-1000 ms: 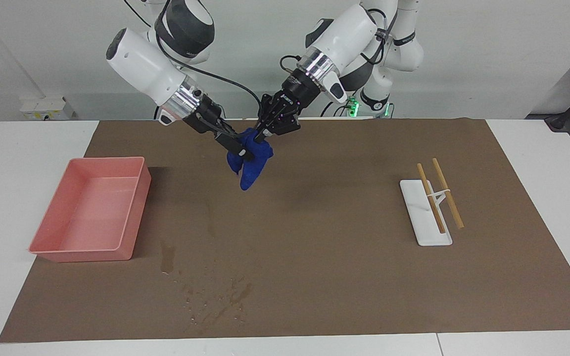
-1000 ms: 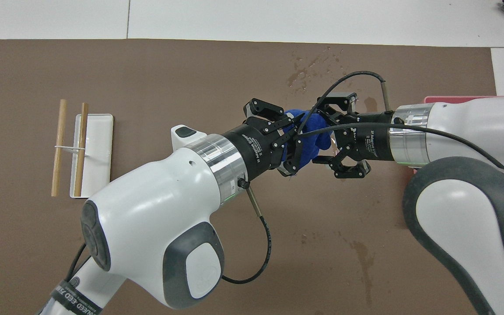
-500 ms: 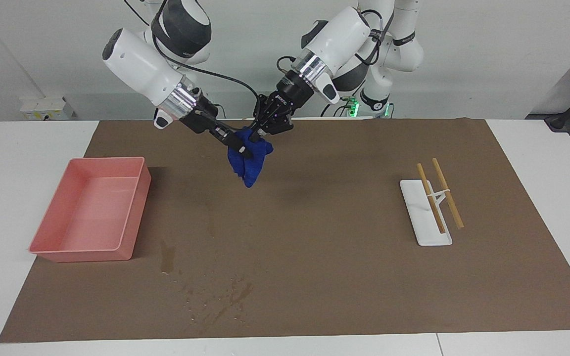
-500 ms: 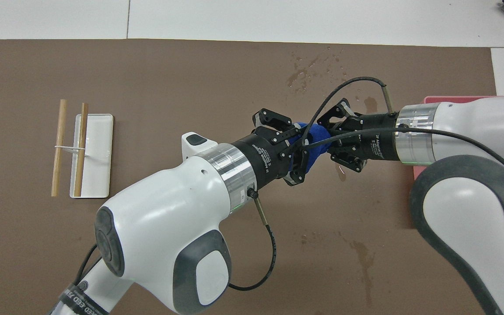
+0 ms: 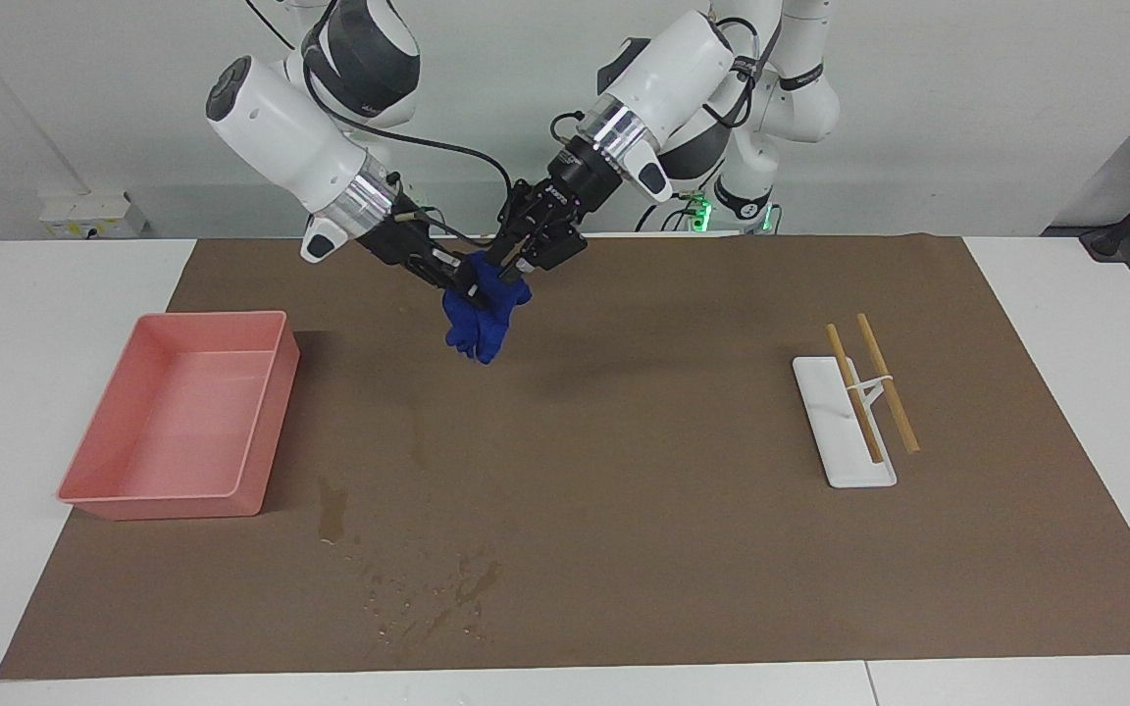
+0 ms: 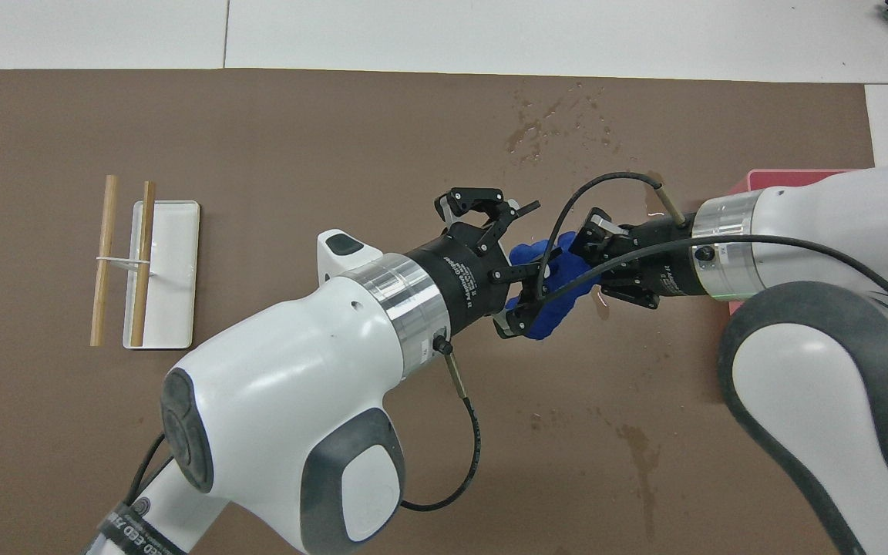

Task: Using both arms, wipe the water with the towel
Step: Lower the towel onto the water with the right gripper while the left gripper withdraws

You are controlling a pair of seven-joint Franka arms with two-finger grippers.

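Observation:
A crumpled blue towel (image 5: 479, 324) (image 6: 548, 308) hangs in the air over the brown mat (image 5: 683, 549). My right gripper (image 5: 467, 289) (image 6: 583, 258) is shut on its upper part. My left gripper (image 5: 516, 265) (image 6: 525, 266) faces it from the other side with its jaws spread open around the towel's edge. Water (image 5: 447, 598) (image 6: 536, 131) lies as dark droplets and streaks on the mat, farther from the robots than the towel. A wet smear (image 5: 332, 510) sits beside the droplets, and a long streak (image 6: 640, 462) lies nearer to the robots.
A pink tray (image 5: 276, 392) (image 6: 783, 179) stands toward the right arm's end of the table. A white tray (image 5: 845, 461) (image 6: 174, 308) carrying two wooden sticks (image 5: 884, 382) (image 6: 105, 254) lies toward the left arm's end.
The right gripper has closed on the towel. The left gripper, shut on it before, has opened. The towel has shifted slightly toward the right arm's end.

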